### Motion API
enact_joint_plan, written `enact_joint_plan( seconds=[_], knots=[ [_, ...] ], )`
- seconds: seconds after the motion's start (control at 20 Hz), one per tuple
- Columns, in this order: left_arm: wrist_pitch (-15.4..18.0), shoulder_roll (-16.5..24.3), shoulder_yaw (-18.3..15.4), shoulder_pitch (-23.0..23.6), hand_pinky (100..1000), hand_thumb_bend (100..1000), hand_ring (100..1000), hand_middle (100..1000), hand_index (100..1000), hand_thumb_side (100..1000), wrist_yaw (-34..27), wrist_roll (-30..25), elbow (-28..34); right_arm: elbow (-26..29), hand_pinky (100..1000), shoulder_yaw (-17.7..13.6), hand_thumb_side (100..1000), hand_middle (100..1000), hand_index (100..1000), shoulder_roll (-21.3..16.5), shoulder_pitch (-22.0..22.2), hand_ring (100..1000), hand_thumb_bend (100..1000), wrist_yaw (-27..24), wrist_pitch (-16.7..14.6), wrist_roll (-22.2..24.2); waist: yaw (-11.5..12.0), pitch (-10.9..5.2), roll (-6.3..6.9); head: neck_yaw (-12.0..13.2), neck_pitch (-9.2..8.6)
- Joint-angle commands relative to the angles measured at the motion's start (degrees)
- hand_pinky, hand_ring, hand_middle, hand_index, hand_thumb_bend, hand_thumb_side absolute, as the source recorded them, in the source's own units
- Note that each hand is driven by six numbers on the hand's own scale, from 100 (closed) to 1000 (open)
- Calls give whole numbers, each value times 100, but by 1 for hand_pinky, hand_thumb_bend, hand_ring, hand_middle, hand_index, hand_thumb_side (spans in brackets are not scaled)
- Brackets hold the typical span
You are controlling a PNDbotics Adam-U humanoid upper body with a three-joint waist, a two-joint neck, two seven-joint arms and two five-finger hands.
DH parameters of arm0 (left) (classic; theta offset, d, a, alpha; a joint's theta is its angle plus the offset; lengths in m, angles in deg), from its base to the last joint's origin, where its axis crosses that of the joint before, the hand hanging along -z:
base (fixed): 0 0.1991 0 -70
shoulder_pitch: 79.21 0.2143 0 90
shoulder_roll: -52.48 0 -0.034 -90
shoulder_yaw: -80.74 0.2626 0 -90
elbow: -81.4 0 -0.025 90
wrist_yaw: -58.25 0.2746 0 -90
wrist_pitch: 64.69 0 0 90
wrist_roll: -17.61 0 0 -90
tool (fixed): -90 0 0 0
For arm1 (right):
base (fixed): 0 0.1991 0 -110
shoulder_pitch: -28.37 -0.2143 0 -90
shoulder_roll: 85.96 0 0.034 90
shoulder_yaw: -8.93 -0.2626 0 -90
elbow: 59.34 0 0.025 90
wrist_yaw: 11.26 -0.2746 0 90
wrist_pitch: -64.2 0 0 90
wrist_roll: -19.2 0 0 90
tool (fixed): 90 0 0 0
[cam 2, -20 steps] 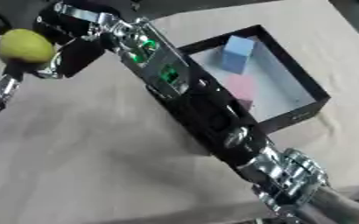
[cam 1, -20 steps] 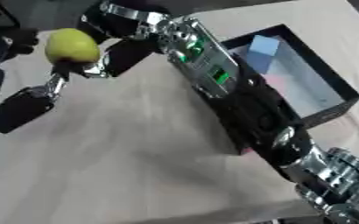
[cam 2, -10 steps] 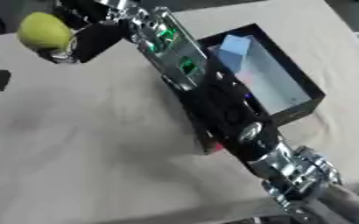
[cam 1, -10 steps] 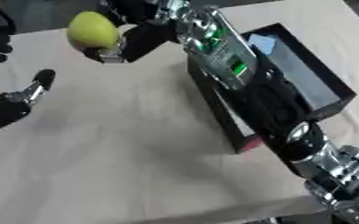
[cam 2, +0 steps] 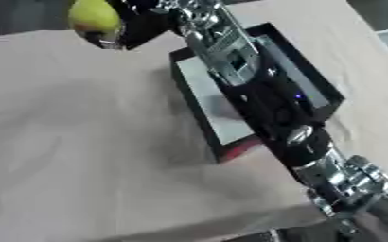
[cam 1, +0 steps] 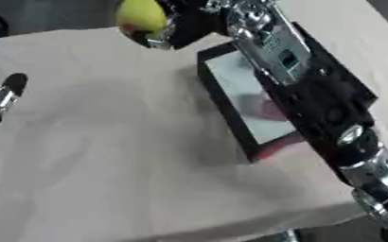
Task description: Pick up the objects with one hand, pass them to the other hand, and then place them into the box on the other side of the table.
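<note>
At the near left edge, the left robot hand point(cam 1: 0, 97) is showing only a fingertip or two, so I cannot tell its pose. The black box point(cam 1: 230, 111) is sitting at the right on the cloth-covered surface point(cam 1: 90, 160). At the far end, the right robot hand point(cam 1: 180, 26) is curling around a yellow-green fruit point(cam 1: 141, 16), beyond the box's far left corner.

A broad surface point(cam 1: 106, 165) covered in wrinkled beige cloth fills most of both views, its near edge running along the bottom. On its right part sits a shallow rectangular black box point(cam 1: 230, 118) with a pale floor, set askew to the edges. A pinkish shape lies blurred inside the box, and a red patch shows at its near corner.
</note>
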Motion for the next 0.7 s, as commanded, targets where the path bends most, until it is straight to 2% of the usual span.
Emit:
enact_joint_plan(
  seconds=[0.05, 0.7],
  knots=[
    [-19, 255, -125, -26, 916, 471, 806, 758, 874, 562, -63, 78, 114, 148, 874, -172, 100, 463, 441, -411, -1, 734, 374, -117, 10, -74, -14, -186, -18, -54, 16],
    [-80, 429, -319, 100, 915, 463, 805, 756, 858, 560, -141, 335, 136, 22, 872, -628, 100, 468, 448, -1542, 812, 735, 382, 79, -280, -356, -62, -196, -9, -457, -17]
  ],
)
